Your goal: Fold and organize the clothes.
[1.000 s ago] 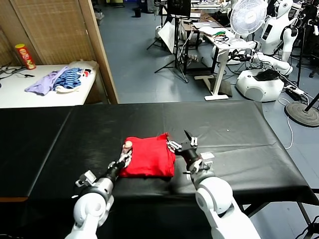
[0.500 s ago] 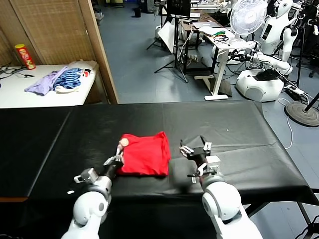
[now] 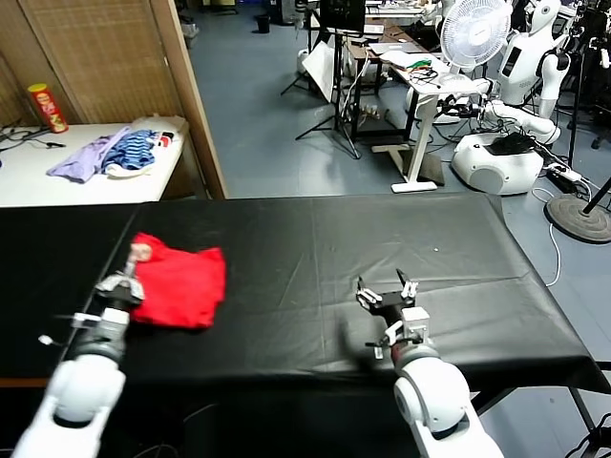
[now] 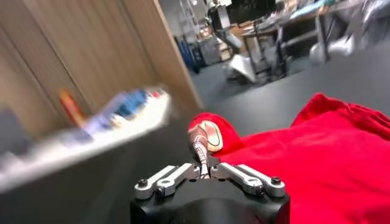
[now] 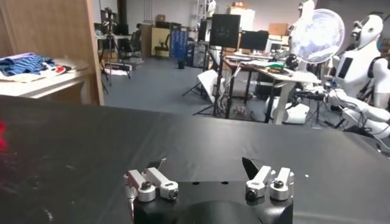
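The clothes, one folded red T-shirt (image 3: pixel 181 286), lie on the left part of the black table (image 3: pixel 315 234). My left gripper (image 3: pixel 129 275) is at the shirt's left edge and is shut on a bunched fold of it. In the left wrist view the fingertips (image 4: pixel 204 159) pinch that fold, a patch of tan-and-white print (image 4: pixel 210 135) shows just beyond them, and the red T-shirt (image 4: pixel 317 152) spreads away behind. My right gripper (image 3: pixel 387 291) stands open over bare table near the front edge, well to the right of the shirt. Nothing is between its fingers (image 5: pixel 204 163).
A white side table (image 3: pixel 57 176) at the back left holds a lilac garment (image 3: pixel 84 157), a blue striped garment (image 3: pixel 134 150) and a red can (image 3: pixel 46 107). A wooden partition (image 3: pixel 191 95) stands behind the table. A fan (image 3: pixel 474 29) and other robots fill the back right.
My left gripper closed on the shirt's edge and pulled the shirt from the table's middle to the left. My right gripper drew back from the shirt, still open.
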Robot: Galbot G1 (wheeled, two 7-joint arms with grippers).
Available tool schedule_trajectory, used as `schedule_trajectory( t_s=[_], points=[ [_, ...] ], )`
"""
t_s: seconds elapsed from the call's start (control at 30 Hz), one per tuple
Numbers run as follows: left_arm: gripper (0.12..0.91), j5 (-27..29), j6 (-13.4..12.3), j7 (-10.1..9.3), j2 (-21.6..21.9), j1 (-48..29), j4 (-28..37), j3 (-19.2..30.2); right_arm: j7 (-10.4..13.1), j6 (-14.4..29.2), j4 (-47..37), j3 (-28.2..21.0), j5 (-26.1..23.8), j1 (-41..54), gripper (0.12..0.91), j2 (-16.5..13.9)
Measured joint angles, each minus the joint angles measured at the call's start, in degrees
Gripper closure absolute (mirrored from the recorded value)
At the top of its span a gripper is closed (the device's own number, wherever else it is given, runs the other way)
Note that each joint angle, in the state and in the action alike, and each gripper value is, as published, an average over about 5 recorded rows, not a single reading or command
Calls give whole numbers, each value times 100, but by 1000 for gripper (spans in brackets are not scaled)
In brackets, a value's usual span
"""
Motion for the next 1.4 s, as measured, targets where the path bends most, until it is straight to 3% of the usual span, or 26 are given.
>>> schedule_trajectory(
  t_s=[0.1,0.2,0.4,0.53,0.63,0.73,0.9,1.03,1.13,1.3,1.4],
  points=[
    [870,-387,3,112,177,95,-359,12,-4,0,-4,-24,-22,-15,227,17],
    [870,-1214,41,119,123,107,-702,243,-12,0,14,-15,-62,-70,227,11],
    [870,-2715,104,-97,-575,-150,-771,1227,-78,34,100,63,-90,-238,227,-11],
    [870,-2898,51,-81,-1259,-377,-500,1804,-219,100,121,84,-56,-304,227,-60],
    [856,-2755,-94,68,-1688,-447,-255,2108,-357,116,122,64,40,-303,227,-117],
    [753,-2615,-290,371,-1960,-453,-91,2352,-444,-39,91,2,303,-252,227,-189],
    [468,-2905,-583,983,-2067,-397,-116,2492,-403,-373,-21,-152,954,-78,227,-228],
    [286,-3084,-733,1110,-2028,-390,-289,2467,-297,-412,-243,-355,1617,226,227,-154],
    [239,-3009,-857,1112,-1933,-373,-386,2386,-166,-354,-524,-524,2013,519,227,-51],
    [232,-2953,-987,1109,-1674,-223,-528,2191,111,-282,-1140,-716,2439,953,234,175],
    [232,-3007,-1034,1112,-1516,-111,-591,2046,243,-340,-1498,-732,2792,1146,307,319]
  ],
)
